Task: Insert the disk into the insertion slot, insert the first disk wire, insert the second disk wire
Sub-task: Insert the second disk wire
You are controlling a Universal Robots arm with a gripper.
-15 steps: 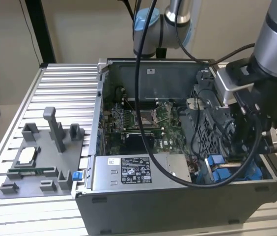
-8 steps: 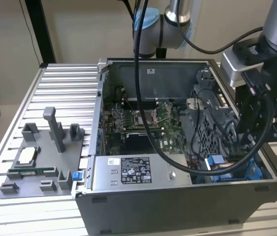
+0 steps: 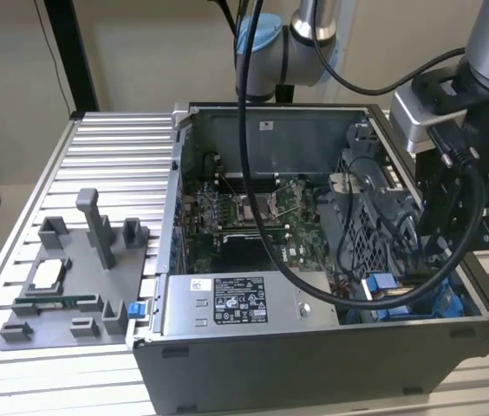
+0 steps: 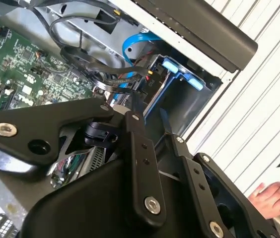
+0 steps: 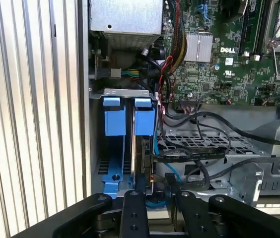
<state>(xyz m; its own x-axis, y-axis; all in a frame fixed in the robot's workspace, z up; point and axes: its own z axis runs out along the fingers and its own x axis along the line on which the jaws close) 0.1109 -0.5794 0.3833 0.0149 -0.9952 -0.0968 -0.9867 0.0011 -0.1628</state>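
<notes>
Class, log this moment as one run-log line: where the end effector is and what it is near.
end effector: over drive bay | near: blue rails, cables | case: open

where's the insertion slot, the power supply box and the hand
insertion slot [image 5: 115, 148], first wrist view, on its blue plastic rail
power supply box [image 3: 240, 305], exterior view, on its labelled top face
hand [image 5: 155, 208], first wrist view, midway between the two black fingertips

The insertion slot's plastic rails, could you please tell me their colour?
Bright blue rails, clearest in the first wrist view.
</notes>
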